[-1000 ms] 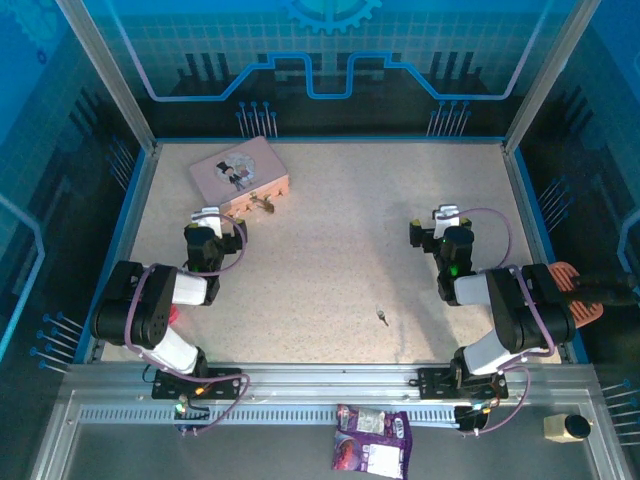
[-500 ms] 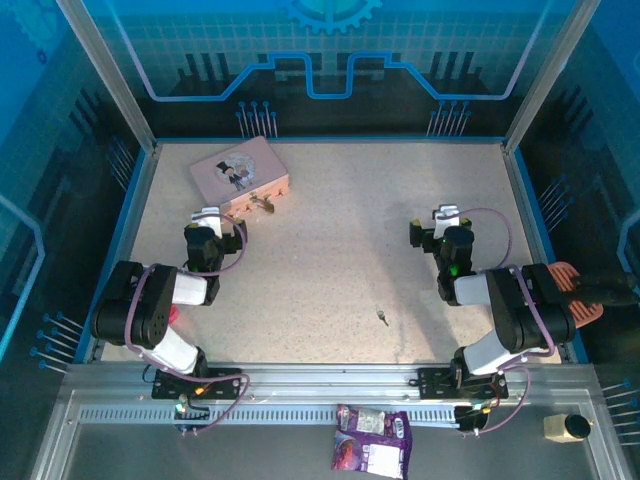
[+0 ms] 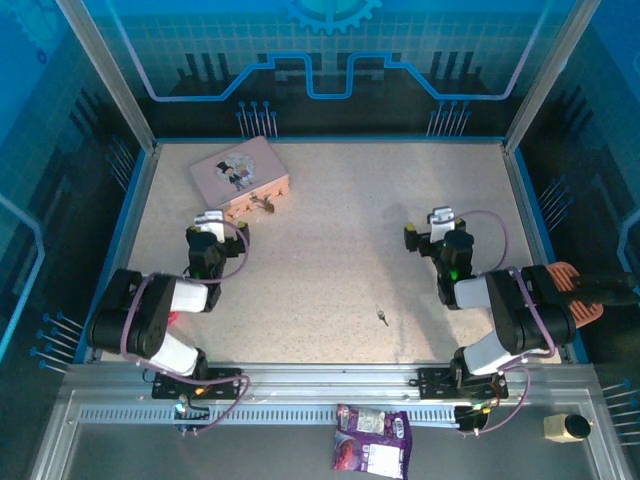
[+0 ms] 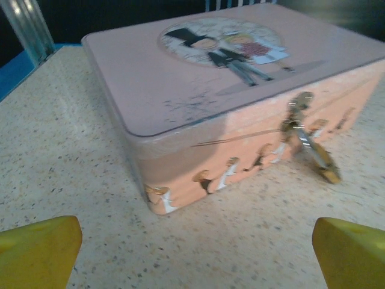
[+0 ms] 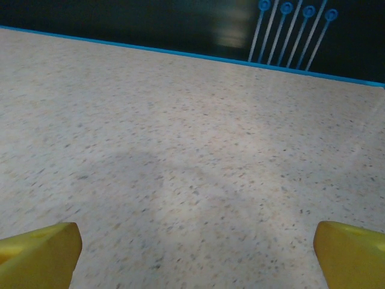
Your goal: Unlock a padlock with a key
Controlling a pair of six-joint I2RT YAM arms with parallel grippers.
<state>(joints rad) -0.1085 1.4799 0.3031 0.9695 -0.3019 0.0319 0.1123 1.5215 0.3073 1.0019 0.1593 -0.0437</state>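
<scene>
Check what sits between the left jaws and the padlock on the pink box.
Nothing: the left wrist view shows bare speckled tabletop from the left gripper, jaws open, to the padlock.

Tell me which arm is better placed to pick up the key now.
Right. The key lies right of centre on the table, nearer the right pincer, which is open and empty. The left pincer, also open, faces the padlock on the pink box.
</scene>
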